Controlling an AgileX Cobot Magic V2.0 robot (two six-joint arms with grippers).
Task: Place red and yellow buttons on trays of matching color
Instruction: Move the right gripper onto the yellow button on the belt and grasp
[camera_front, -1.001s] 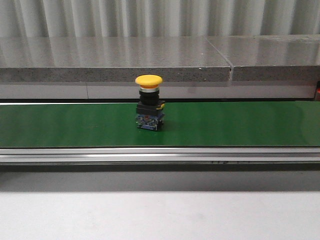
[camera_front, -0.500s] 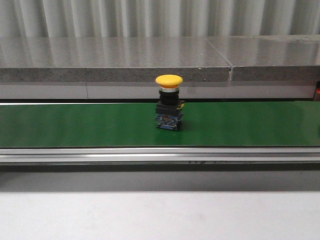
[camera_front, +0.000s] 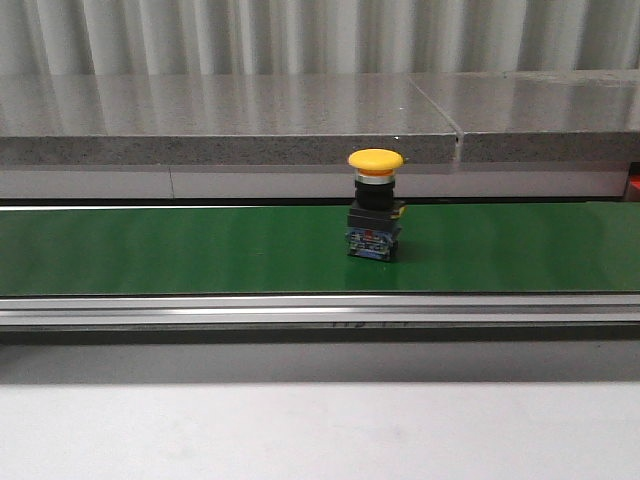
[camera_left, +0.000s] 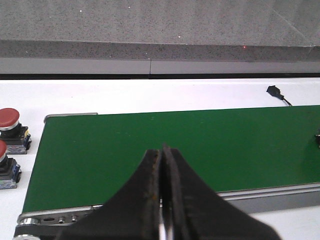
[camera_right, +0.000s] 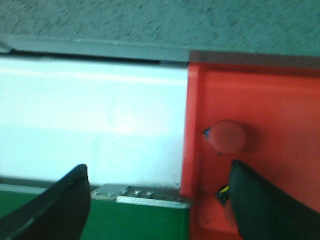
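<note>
A yellow button (camera_front: 376, 160) on a black and blue base stands upright on the green conveyor belt (camera_front: 180, 250), a little right of centre in the front view. No gripper shows in that view. In the left wrist view my left gripper (camera_left: 163, 150) is shut and empty above the belt (camera_left: 150, 145); two red buttons (camera_left: 8, 117) stand on the white table beside the belt's end. In the right wrist view my right gripper (camera_right: 159, 172) is open wide over the belt's end, with the red tray (camera_right: 260, 105) beside it holding a red button (camera_right: 227, 136). No yellow tray is in view.
A grey stone ledge (camera_front: 230, 115) runs behind the belt. An aluminium rail (camera_front: 300, 310) borders the belt's near side. A small black plug with a cable (camera_left: 274, 91) lies on the white table beyond the belt.
The yellow button has travelled to the right along the belt, from left of centre to right of centre.
</note>
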